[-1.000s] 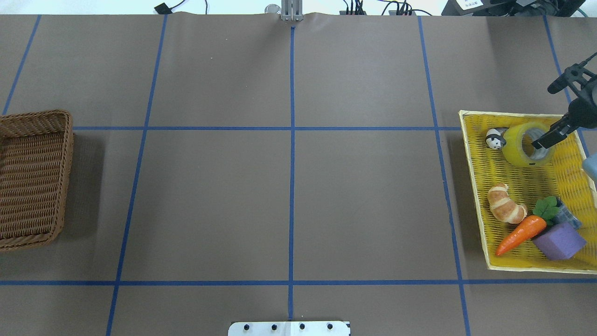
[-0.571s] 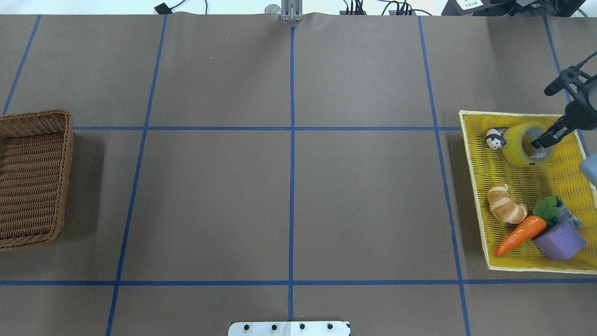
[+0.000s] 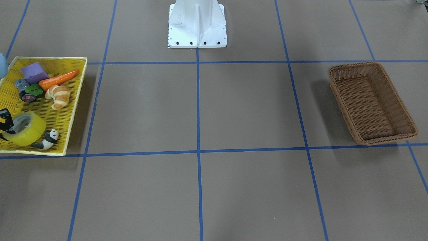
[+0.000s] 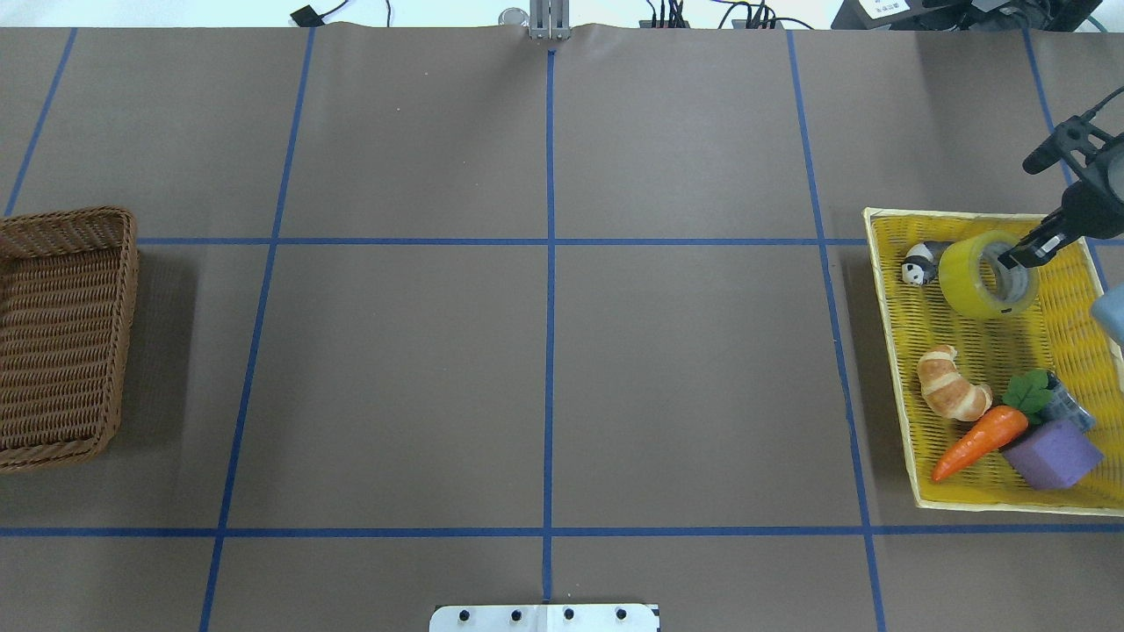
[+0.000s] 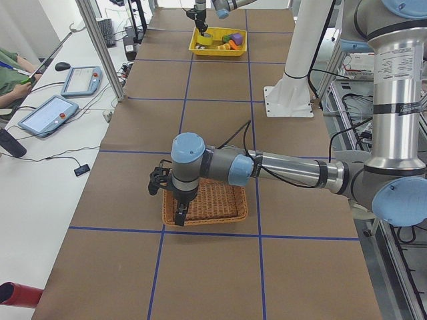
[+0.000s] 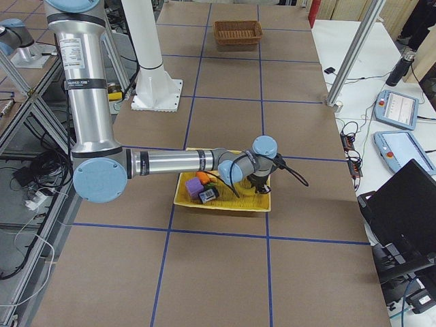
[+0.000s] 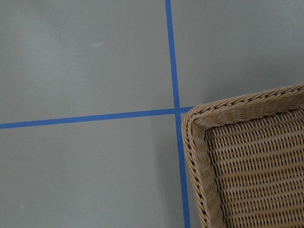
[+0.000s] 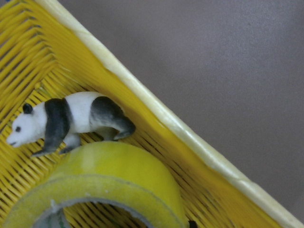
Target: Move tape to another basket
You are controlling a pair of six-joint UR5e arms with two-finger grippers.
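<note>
The yellow tape (image 4: 966, 283) is tilted on its edge at the far end of the flat yellow tray (image 4: 992, 351), its core facing my right gripper (image 4: 1019, 254). That gripper is shut on the roll's wall, one finger inside the core. The tape also shows in the front view (image 3: 29, 131) and the right wrist view (image 8: 118, 171). The brown wicker basket (image 4: 61, 333) lies empty at the table's left edge. My left gripper (image 5: 180, 213) hangs over that basket's (image 5: 213, 203) outer edge; I cannot tell whether it is open or shut.
A toy panda (image 4: 918, 263) lies against the tape. A croissant (image 4: 953, 386), a carrot (image 4: 979, 439), a purple block (image 4: 1054, 452) and a small dark roll (image 4: 1067, 404) fill the tray's near end. The left wrist view shows the basket's corner (image 7: 247, 161).
My right gripper has shifted slightly leftward with the tape. The panda has slid slightly left. The basket has not moved.
</note>
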